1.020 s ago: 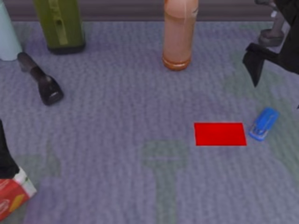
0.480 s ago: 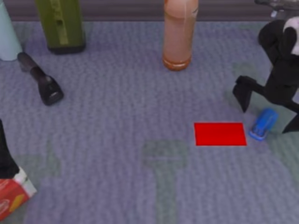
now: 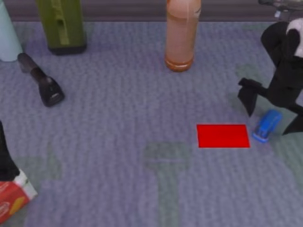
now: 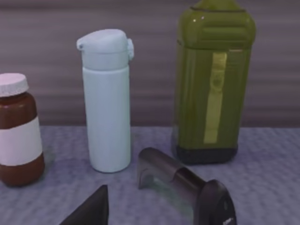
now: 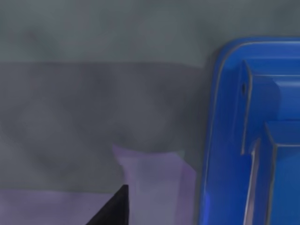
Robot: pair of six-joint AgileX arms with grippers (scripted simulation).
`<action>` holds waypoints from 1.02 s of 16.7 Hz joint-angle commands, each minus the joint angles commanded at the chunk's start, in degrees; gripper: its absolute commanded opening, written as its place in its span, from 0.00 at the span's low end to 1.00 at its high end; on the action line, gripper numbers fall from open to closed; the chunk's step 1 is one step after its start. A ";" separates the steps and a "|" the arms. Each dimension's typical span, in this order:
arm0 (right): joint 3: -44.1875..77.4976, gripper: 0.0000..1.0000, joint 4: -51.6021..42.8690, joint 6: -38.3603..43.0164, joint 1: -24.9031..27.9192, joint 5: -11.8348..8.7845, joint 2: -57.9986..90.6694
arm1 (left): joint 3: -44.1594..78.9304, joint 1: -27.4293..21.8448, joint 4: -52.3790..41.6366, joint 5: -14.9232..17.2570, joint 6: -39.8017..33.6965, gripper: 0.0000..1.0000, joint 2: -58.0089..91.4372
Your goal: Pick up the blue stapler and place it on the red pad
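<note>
The blue stapler [image 3: 267, 125] lies on the cloth just right of the red pad [image 3: 223, 135], close to its short edge and angled. My right gripper [image 3: 271, 111] is open above the stapler, one black finger on its far-left side and one on its near-right side. Neither finger touches it. The right wrist view shows the stapler [image 5: 253, 140] close up, with one dark fingertip [image 5: 115, 208] beside it. My left arm [image 3: 4, 158] is parked at the table's left edge, gripper open, one fingertip [image 4: 96, 208] showing.
A peach bottle [image 3: 181, 35], a green bottle [image 3: 61, 23] and a pale blue flask [image 3: 7, 35] stand along the back. A black flashlight [image 3: 42, 82] lies at the left. A red-and-white carton [image 3: 12, 198] sits at the front left. A brown jar [image 4: 18, 131] stands beside the flask.
My right gripper came down and forward from the back right corner until its open fingers flank the stapler. The stapler, the pad and the left arm have not moved.
</note>
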 joint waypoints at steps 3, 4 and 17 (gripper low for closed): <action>0.00 0.47 0.00 0.00 0.00 0.00 0.00 | 0.00 0.00 0.00 0.00 0.00 1.00 0.00; 0.00 0.40 0.00 0.00 0.00 0.00 0.00 | 0.00 0.00 0.00 0.00 0.00 1.00 0.00; 0.00 0.00 0.00 0.00 0.00 0.00 0.00 | 0.00 0.00 0.00 0.00 0.00 1.00 0.00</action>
